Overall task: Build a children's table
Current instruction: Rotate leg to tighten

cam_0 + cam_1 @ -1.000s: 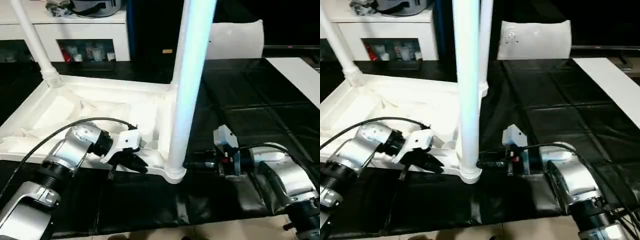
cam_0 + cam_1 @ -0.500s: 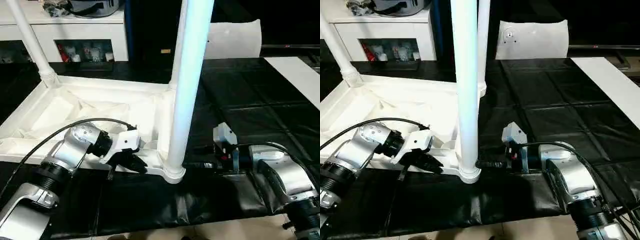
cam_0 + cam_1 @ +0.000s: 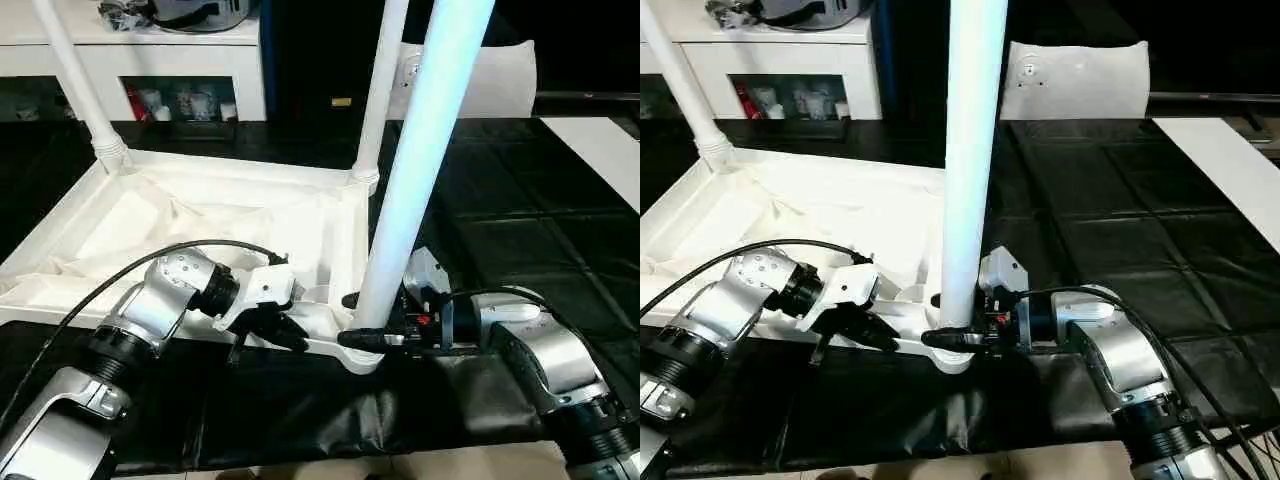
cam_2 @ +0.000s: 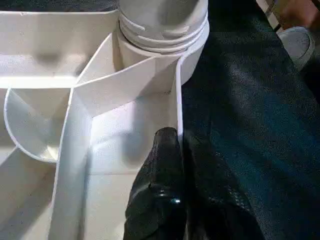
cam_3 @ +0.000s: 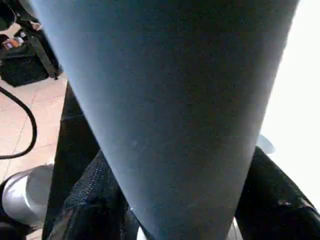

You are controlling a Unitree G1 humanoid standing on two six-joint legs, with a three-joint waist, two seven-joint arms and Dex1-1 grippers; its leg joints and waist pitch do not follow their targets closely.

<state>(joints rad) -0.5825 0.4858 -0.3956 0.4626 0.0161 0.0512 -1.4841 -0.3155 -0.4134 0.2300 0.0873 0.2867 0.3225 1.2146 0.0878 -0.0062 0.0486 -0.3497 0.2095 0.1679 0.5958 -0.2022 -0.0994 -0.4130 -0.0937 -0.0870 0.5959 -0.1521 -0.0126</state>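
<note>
- Lying upside down on the black cover (image 3: 520, 230), the white table top (image 3: 200, 215) fills the left and centre of the head views, three legs standing up from its corners
- At lower left, the left gripper (image 3: 285, 335) has its fingers (image 4: 165, 170) pinched shut on the top's thin near rim, beside the corner socket (image 4: 160, 35)
- At centre, the near leg (image 3: 420, 160) rises tilted toward the upper right
- At lower right, the right gripper (image 3: 955, 338) has its fingers (image 5: 90, 200) spread on either side of that leg's base
</note>
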